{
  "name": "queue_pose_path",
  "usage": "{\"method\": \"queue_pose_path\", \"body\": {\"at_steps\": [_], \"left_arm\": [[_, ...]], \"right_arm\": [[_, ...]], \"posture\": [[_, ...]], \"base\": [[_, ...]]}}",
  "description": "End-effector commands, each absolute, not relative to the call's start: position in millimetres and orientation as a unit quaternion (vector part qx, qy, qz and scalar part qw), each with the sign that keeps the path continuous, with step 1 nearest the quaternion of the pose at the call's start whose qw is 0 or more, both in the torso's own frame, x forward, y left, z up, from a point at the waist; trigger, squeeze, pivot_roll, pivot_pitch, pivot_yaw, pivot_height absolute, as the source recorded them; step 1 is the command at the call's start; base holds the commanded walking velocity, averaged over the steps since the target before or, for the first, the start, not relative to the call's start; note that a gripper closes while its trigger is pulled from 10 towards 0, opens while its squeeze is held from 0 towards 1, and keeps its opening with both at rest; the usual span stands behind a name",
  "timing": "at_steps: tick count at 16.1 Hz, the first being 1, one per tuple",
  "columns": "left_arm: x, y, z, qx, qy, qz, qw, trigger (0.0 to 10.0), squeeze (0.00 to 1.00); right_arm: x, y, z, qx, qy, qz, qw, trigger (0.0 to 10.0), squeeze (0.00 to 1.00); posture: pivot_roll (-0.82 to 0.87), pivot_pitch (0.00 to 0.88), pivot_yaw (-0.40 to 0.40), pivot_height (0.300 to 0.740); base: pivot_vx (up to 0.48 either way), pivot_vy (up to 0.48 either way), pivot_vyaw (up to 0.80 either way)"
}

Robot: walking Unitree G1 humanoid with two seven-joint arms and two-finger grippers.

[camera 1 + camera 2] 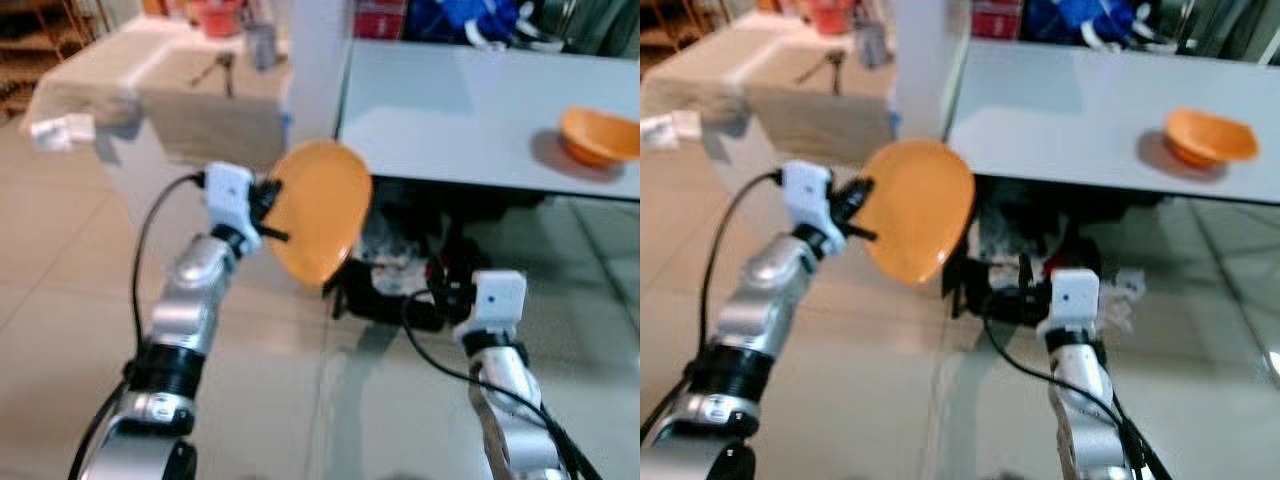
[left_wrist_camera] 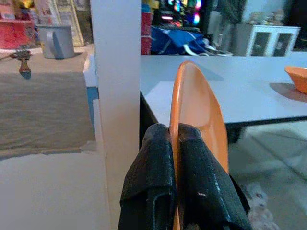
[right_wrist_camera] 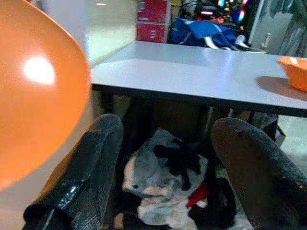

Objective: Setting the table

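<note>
My left gripper (image 1: 272, 212) is shut on the rim of an orange plate (image 1: 320, 212), held up on edge in the air just short of the near left corner of the light grey table (image 1: 450, 120). From the left wrist, both black fingers (image 2: 194, 182) pinch the plate (image 2: 196, 110). An orange bowl (image 1: 600, 135) sits on the table at the far right. My right gripper (image 3: 168, 158) is open and empty, low in front of the table, and the plate (image 3: 33, 96) appears beside it.
A white pillar (image 1: 318, 60) stands at the table's left corner. A pile of clothes (image 1: 400, 260) lies under the table. To the left is a cloth-covered table (image 1: 150, 70) with a grey cup (image 1: 260, 45) and utensils. Tiled floor (image 1: 60, 300) lies open on the left.
</note>
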State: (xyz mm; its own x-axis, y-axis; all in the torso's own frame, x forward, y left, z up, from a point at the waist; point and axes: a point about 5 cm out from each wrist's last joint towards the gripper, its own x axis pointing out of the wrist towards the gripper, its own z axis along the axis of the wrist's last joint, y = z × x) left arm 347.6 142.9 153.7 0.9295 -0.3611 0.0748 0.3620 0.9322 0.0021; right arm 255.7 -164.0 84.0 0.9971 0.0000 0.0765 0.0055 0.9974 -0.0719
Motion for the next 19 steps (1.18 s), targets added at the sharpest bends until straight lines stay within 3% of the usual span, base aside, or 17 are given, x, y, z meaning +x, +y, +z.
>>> {"method": "queue_pose_path", "body": {"at_steps": [1,14,19], "left_arm": [[348,132,160,-0.005,-0.057,-0.199,0.978,0.0,0.00],[352,141,153,0.012,-0.046,-0.180,0.982,0.0,0.00],[360,134,147,0.050,-0.025,-0.241,0.969,0.0,0.00]], "right_arm": [[256,-171,88,-0.042,-0.044,-0.011,0.998,10.0,0.00],[258,-165,92,-0.035,-0.057,0.003,0.998,10.0,0.00],[258,-163,95,-0.033,-0.063,0.009,0.997,10.0,0.00]], "posture": [[-0.01,0.000,0.029,0.740],[-0.01,0.000,0.040,0.740],[-0.01,0.000,0.045,0.740]], "base": [[0.000,-0.446,0.00],[0.000,-0.441,0.00],[0.000,-0.435,0.00]]}}
